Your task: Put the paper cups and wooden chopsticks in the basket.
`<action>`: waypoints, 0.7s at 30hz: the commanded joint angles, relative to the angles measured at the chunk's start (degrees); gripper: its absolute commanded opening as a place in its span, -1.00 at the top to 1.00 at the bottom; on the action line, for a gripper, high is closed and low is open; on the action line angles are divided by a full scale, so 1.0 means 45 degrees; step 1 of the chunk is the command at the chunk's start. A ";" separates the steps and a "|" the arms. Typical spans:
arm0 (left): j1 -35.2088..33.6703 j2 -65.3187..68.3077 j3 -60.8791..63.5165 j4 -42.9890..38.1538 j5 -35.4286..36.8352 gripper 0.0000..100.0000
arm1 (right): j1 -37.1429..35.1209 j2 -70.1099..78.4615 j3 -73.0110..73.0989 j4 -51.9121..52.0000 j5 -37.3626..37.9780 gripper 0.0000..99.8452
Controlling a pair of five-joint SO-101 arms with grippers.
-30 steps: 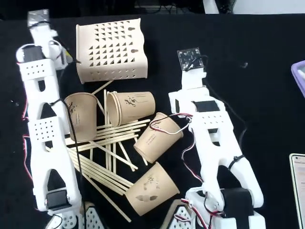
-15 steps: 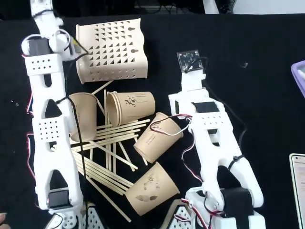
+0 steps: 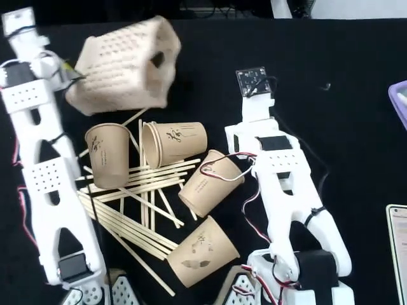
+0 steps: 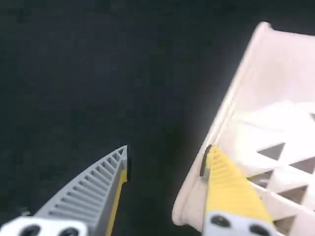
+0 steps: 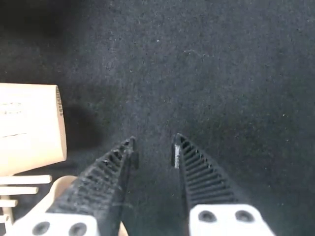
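Beige plastic pierced with triangular holes, the basket [image 3: 124,63] is tipped over at the far left of the black tabletop [image 3: 343,127], just beside the left arm's wrist. Its outline is blurred, and whether it rests on the tabletop or hangs above it cannot be told.

In the left wrist view the left end effector [image 4: 166,152] is spread wide. Its yellow finger [image 4: 226,187] lies against the basket's perforated wall near a corner, while its grey finger [image 4: 93,191] stands apart over bare tabletop. Nothing is pinched between them.

Five paper cups lie on their sides in the middle. One and a nested pair are side by side below the basket, a fourth [image 3: 210,182] is just beside the right arm, and a fifth [image 3: 202,252] is nearest the arms' bases. The wooden chopsticks [image 3: 143,190] are scattered in a crossed heap among and under the cups, all outside the basket.

The right end effector [image 5: 153,147] hovers over bare tabletop with its black fingers a little apart and holding nothing. One cup's rim is near it on one side.
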 commanded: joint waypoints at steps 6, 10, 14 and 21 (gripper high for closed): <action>-0.3214 0.0606 -0.0361 -0.1817 -0.0156 0.49 | -0.0137 -0.0068 -0.0049 -0.0215 0.0020 0.76; -0.4386 0.0606 -0.0361 -0.2364 -0.0078 0.49 | -0.0176 -0.0068 -0.0049 -0.0215 0.0020 0.76; -0.4796 -0.0234 -0.0381 -0.1582 0.0352 0.49 | -0.0176 -0.0068 -0.0049 -0.0215 0.0020 0.76; -0.3956 -0.3126 -0.0342 0.0254 0.1817 0.49 | -0.0195 -0.0068 -0.0049 -0.0215 0.0020 0.76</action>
